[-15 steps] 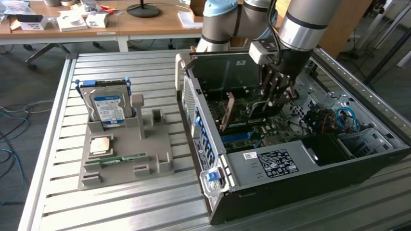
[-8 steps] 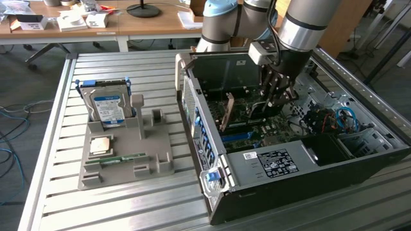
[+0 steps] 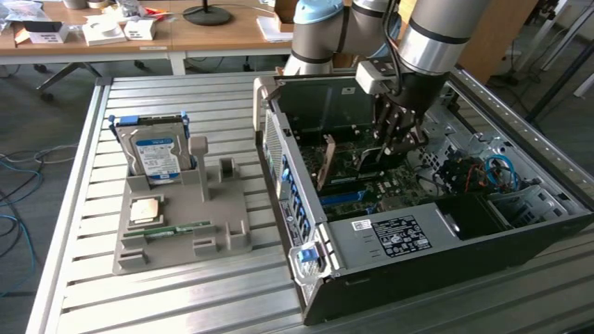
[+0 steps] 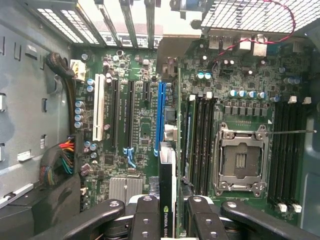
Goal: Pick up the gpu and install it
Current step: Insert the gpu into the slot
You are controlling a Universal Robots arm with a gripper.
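black gripper (image 4: 171, 226) clamped on gpu (image 4: 167, 170), card edge-on beside blue slot (image 4: 160, 115) inside case (image 3: 446, 278).

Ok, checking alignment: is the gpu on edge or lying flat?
On edge: the gpu stands upright, clamped in the gripper, its thin side parallel to the blue slot.
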